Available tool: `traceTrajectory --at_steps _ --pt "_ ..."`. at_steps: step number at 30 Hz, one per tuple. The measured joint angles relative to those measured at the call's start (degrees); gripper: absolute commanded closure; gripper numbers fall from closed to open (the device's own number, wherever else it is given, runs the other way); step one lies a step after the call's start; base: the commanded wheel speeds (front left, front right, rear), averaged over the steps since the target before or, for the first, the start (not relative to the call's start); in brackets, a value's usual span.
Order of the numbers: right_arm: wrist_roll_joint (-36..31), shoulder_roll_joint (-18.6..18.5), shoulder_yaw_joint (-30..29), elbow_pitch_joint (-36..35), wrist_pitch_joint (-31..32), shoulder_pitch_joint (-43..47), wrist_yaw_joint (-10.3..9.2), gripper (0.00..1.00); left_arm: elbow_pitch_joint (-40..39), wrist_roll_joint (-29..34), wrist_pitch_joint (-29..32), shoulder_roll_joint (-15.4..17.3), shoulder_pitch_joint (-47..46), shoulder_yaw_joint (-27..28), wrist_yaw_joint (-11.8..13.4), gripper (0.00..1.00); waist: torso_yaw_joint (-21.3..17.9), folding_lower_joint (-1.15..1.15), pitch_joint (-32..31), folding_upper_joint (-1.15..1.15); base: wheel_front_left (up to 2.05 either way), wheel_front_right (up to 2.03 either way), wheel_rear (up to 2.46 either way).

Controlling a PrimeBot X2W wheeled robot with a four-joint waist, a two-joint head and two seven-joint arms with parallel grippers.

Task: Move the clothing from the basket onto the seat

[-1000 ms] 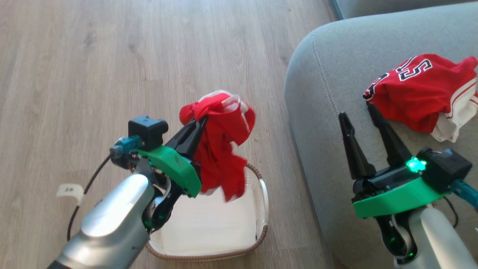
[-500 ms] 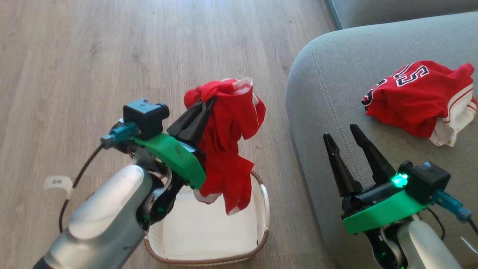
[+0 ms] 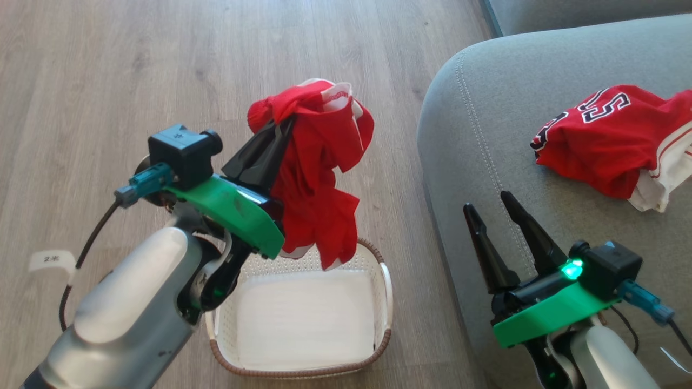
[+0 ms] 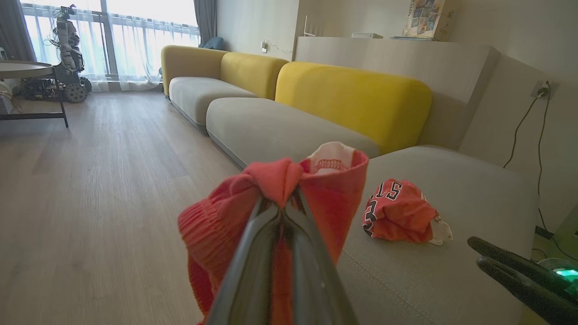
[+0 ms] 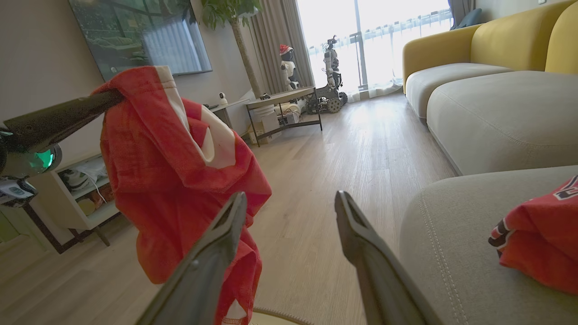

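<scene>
The left claw (image 3: 286, 123) is clenched on a red garment (image 3: 319, 178) with white trim, pinching a bunched fold between its fingertips. The rest of the cloth hangs from the grip in a crumpled drape. In the head view the basket (image 3: 386, 302) stands on the wooden floor (image 3: 135, 81) at about 6 o'clock of the hanging cloth. The garment's lowest corner shows over the basket's far rim, and whether it brushes the rim cannot be told.

The seat (image 3: 486, 119) lies at 3 o'clock of the held garment, apart from it. A red jersey (image 3: 600, 140) lies crumpled on the seat, with black, white-outlined numerals on its upper side and white trim toward its 4 o'clock edge.

The right claw (image 3: 486, 201) is released, its two dark fingers spread with nothing between them. It hovers over the seat's near part, beside the double stitched seam, and the jersey lies at its 2 o'clock, near but not touching.

In the left wrist view the jersey shows at 3 o'clock of the gripped cloth.
</scene>
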Motion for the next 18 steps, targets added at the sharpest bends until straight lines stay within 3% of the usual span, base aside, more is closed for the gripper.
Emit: traceTrajectory --at_steps 18 --pt "1.2 -2.1 6.9 2.3 0.9 -3.7 0.00 0.00 -2.3 0.0 -0.2 0.3 0.0 0.2 0.7 1.00 0.8 0.00 -0.4 0.00 0.00 0.00 0.00"
